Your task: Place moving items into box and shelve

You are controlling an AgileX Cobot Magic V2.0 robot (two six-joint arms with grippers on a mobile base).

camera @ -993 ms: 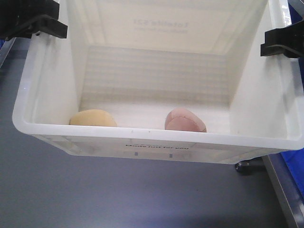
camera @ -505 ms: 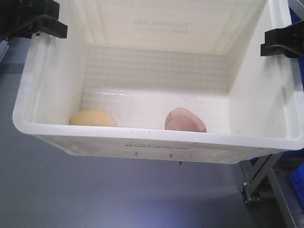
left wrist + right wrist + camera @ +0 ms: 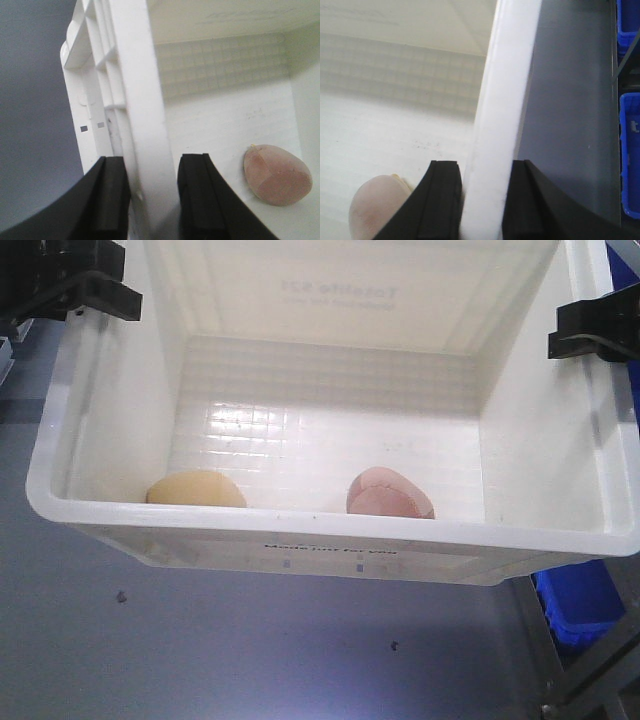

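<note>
The white box [image 3: 330, 525] hangs above the floor, held by its two side rims. On its bottom, against the near wall, lie the two moving items: a cream-yellow toy [image 3: 195, 488] on the left and a pink toy [image 3: 390, 492] right of centre. My left gripper [image 3: 100, 300] is shut on the box's left rim [image 3: 140, 100], one finger outside and one inside [image 3: 152, 165]. My right gripper [image 3: 590, 335] is shut on the right rim [image 3: 505, 100] in the same way [image 3: 482, 167]. The pink toy [image 3: 277, 175] shows in both wrist views [image 3: 375, 210].
Grey floor lies under the box. A blue bin [image 3: 580, 605] and a metal frame leg stand at the lower right. More blue bins [image 3: 630, 150] line the right edge of the right wrist view.
The floor and the frame under the box have slid across the view, and a blue bin has come in at the lower right. Box, toys and both grips look unchanged.
</note>
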